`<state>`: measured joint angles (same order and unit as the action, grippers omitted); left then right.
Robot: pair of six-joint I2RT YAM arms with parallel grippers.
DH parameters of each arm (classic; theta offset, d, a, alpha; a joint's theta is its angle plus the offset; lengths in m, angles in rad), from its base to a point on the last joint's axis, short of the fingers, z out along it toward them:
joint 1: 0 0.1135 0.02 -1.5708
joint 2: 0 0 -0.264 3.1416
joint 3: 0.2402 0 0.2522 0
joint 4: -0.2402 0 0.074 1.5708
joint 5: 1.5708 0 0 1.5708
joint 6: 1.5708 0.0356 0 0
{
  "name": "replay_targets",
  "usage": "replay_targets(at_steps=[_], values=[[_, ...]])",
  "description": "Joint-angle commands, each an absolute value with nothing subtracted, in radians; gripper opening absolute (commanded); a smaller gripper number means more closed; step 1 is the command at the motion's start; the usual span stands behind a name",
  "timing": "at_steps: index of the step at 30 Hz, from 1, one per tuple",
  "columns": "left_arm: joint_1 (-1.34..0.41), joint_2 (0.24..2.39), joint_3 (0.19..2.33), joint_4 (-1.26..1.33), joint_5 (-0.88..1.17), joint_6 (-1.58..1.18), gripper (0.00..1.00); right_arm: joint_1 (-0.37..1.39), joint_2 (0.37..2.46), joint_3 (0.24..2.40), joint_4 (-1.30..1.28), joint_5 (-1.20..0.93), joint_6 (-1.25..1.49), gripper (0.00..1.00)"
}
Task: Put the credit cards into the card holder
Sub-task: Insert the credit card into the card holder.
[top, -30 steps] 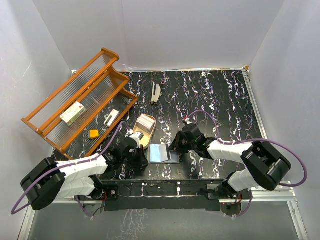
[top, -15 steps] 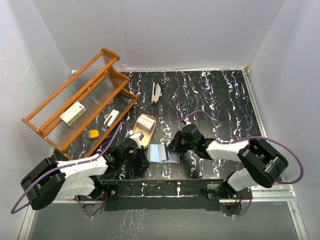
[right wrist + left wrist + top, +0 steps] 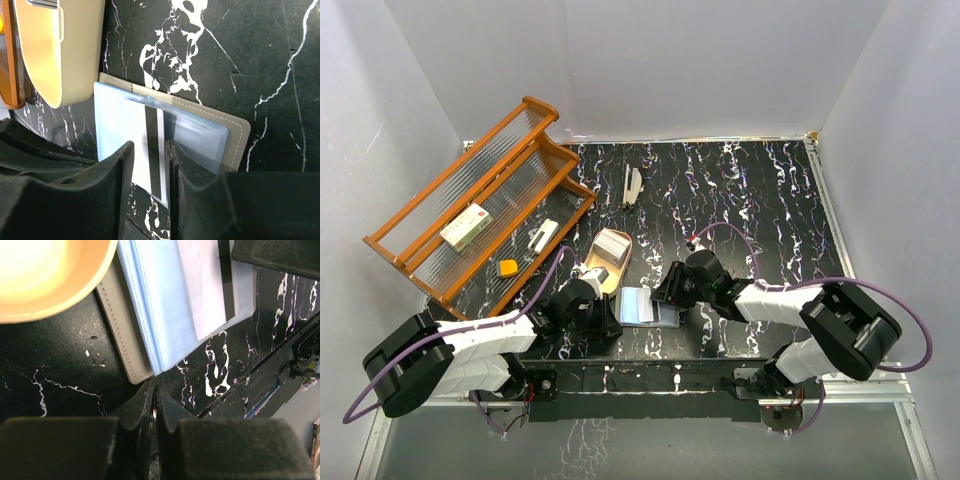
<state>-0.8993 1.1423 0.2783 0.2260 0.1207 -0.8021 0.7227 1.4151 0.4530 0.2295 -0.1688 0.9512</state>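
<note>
black marbled tabletop: card holder lies open at the near edge, one striped card partly sleeved, remaining credit cards in the tan tray. right gripper stands narrowly parted astride that card, clamping nothing; left gripper, pinched closed and empty, sits at the holder's corner. a straight push along the sleeve should seat it.

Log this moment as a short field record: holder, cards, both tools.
card holder: lying open on the table, clear sleeves facing up, beside the tan tray
card in sleeve: one card with a dark stripe, partly inserted, one end sticking out past the sleeve
remaining cards: stacked in the tray
right tool: over the inserted card, jaws apart
left tool: shut, empty, tips close to the holder's corner
task state: not finished
</note>
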Motion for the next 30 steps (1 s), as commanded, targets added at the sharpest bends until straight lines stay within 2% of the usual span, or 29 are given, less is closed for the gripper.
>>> replay_targets(at_steps=[1, 9, 17, 30], values=[[-0.905, 1.133, 0.273, 0.247, 0.127, -0.808, 0.05, 0.724, 1.368, 0.478, 0.093, -0.112, 0.922, 0.33], [-0.907, 1.137, 0.264, 0.272, 0.126, -0.824, 0.04, 0.741, 1.362, 0.473, 0.093, -0.135, 0.949, 0.39], [-0.907, 1.139, 0.267, 0.272, 0.122, -0.824, 0.04, 0.795, 1.426, 0.495, 0.149, -0.131, 0.994, 0.41], [-0.907, 1.133, 0.258, 0.279, 0.111, -0.828, 0.04, 0.852, 1.488, 0.537, 0.264, -0.155, 1.033, 0.38]])
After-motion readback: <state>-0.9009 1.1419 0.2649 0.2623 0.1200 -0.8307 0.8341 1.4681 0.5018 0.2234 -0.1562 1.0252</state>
